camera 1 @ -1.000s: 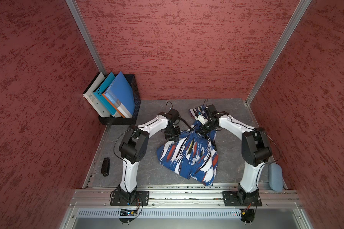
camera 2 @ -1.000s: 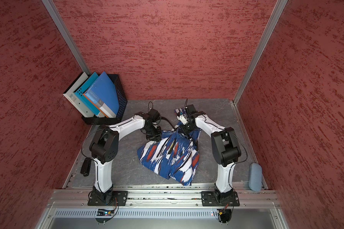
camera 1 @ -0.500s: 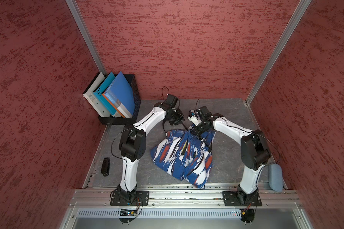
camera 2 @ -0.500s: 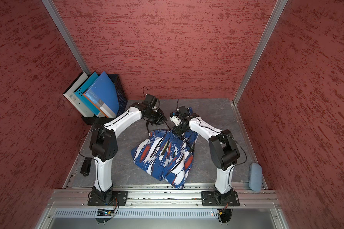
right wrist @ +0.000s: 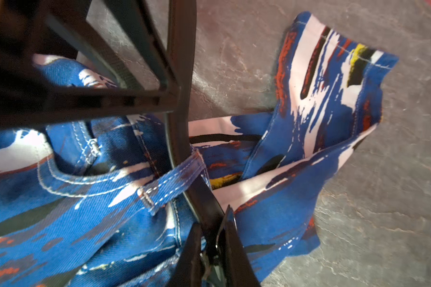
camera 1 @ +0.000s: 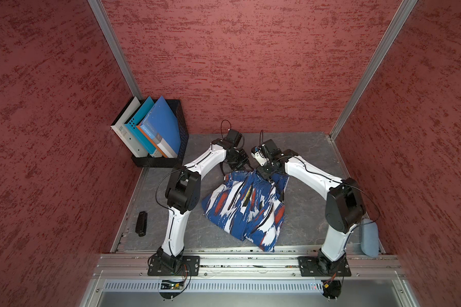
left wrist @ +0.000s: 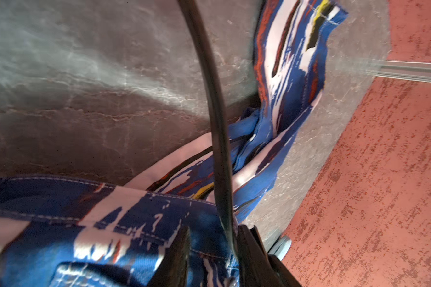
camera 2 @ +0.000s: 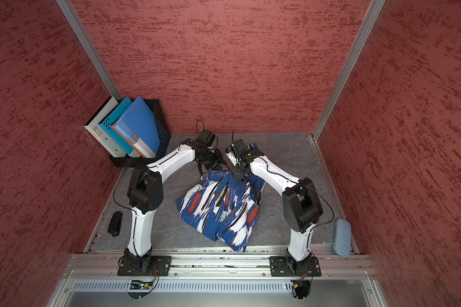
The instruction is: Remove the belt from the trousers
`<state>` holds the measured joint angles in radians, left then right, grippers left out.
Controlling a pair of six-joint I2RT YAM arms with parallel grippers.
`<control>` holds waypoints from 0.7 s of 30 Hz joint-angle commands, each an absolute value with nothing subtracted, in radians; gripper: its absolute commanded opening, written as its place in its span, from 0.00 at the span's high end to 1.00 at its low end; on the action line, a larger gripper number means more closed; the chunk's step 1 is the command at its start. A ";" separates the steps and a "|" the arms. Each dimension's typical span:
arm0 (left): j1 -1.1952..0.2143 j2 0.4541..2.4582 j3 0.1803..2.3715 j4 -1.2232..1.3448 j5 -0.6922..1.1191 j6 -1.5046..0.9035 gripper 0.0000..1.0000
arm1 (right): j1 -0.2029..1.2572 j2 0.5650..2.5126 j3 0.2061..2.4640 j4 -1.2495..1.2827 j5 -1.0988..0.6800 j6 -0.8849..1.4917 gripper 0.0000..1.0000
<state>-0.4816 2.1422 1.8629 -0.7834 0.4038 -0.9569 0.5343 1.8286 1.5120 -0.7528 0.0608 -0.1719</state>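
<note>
Fingers first: right fingers (right wrist: 234, 248) are clenched on the belt (right wrist: 204, 201), strap pinched flat. There's a glint of metal just under the pinch, maybe the buckle, can't confirm. Left fingers (left wrist: 249, 253) stand apart. The belt runs along the inner face of one, and nothing looks pinched from the left wrist view.

Belt position: from the right pinch it goes straight through a belt loop (right wrist: 169, 184) on the waistband, then on toward the left fingers. So it's threaded, not out.

The trousers (camera 1: 245, 202) lie crumpled mid-surface (camera 1: 298, 212). The waistband is at the far end under both wrists, and part of the cloth reaches the front rail (camera 1: 224, 259), with one leg folded away to the back.

Risks, my read:
- Nothing pins the cloth. If right pulls, friction in the loop likely drags the whole garment instead of sliding the strap.
- If that metal is the buckle, it can't pass the loop. Pulling that way jams it, or lifts the trousers with it.
- The strap sits loose beside a left finger. It can slip out before a close, or left can nip waistband cloth together with the strap and lock both.
- The two wrists are very near each other over the waistband. A crossing pull risks arm contact or a cable snag.
- Part of the cloth is at the rail, so any drag that way could hang a leg over the edge.

The file rack (camera 1: 160, 133), black bar (camera 1: 141, 223) and pouch (camera 1: 369, 236) are well clear.
</note>
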 commanded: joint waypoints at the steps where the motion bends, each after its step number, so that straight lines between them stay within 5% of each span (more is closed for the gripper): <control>1: -0.476 2.168 1.886 -0.744 0.407 -0.970 0.66 | 0.538 1.771 1.542 -0.715 0.109 -0.151 1.00; 7: -0.475 2.204 1.923 -0.732 0.398 -0.975 0.69 | 0.572 1.776 1.538 -0.701 0.110 -0.132 1.00; 9: -0.476 2.206 1.919 -0.729 0.394 -0.985 0.96 | 0.576 1.780 1.547 -0.701 0.110 -0.131 1.00; 10: -0.476 2.205 1.915 -0.727 0.391 -0.991 1.00 | 0.578 1.781 1.552 -0.704 0.110 -0.131 1.00; 17: -0.469 2.158 1.845 -0.652 0.400 -1.037 1.00 | 0.581 1.764 1.555 -0.690 0.163 -0.130 1.00; 21: -0.461 2.109 1.785 -0.598 0.391 -1.070 1.00 | 0.580 1.754 1.624 -0.722 0.196 -0.169 0.66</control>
<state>-0.4740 2.1620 1.8164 -0.6613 0.4091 -1.0386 0.5751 1.8149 1.5276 -0.7597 0.1356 -0.1596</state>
